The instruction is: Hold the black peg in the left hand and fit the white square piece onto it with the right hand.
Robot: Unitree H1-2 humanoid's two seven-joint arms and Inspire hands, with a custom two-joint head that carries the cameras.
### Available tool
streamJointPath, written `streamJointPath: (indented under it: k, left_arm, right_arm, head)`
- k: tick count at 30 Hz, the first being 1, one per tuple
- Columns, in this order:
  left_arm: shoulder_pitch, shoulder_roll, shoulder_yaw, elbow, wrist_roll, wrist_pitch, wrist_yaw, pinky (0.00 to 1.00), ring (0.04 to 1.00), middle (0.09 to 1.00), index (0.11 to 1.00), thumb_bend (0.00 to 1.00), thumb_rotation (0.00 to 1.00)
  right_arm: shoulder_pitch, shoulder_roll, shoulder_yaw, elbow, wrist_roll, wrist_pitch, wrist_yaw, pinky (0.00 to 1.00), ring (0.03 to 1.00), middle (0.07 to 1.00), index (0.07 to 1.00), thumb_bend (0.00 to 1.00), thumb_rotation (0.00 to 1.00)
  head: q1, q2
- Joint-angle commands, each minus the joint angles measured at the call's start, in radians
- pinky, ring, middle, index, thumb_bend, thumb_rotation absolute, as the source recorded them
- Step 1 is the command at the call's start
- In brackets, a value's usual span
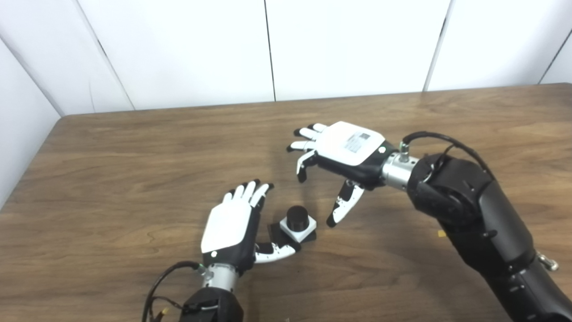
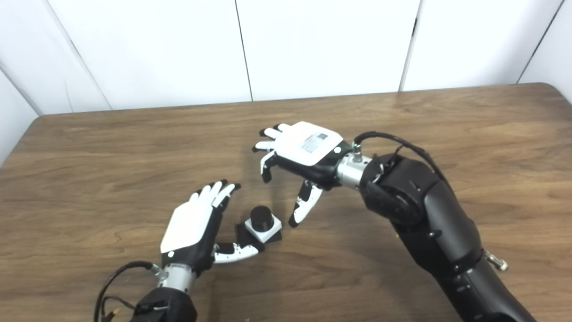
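The black peg [image 1: 297, 217] stands upright on the wooden table [image 1: 134, 170], rising through the white square piece [image 1: 298, 228], which sits around it above the peg's black base. My left hand [image 1: 234, 226] lies just left of the peg, open, fingers stretched forward and thumb reaching toward the base; whether the thumb touches it is unclear. My right hand [image 1: 339, 154] hovers above and to the right of the peg, open with fingers spread and thumb pointing down toward the table. Neither hand holds anything.
White wall panels [image 1: 268, 44] stand behind the table's far edge. The right forearm [image 1: 482, 214] crosses the right side of the table. A small yellowish speck [image 1: 441, 233] lies near that arm.
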Motion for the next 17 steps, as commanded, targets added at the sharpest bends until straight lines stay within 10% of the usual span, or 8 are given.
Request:
streamJointPath:
  k: [1,8,17]
  left_arm:
    - [0.014,-0.018,0.015,-0.045,-0.008,0.004,0.019,1.0,1.0,0.998,0.923,0.85,0.38]
    - [0.022,-0.02,0.082,-0.062,-0.094,0.017,0.047,1.0,1.0,0.998,0.929,0.83,0.4]
    - [0.014,-0.034,0.191,-0.098,-0.276,0.029,0.112,0.97,1.0,1.0,0.963,0.78,0.69]
  right_arm:
    - [-0.033,-0.012,-0.027,-0.012,0.021,0.019,-0.028,1.0,1.0,0.929,0.674,1.0,0.37]
    - [-0.018,-0.034,-0.092,0.009,0.072,0.047,-0.06,1.0,1.0,0.927,0.685,1.0,0.38]
    - [0.016,-0.066,-0.196,0.051,0.192,0.167,-0.075,0.96,1.0,0.966,0.842,0.94,0.49]
  head:
    - [0.001,0.001]
    - [-0.001,0.001]
    - [-0.003,0.0]
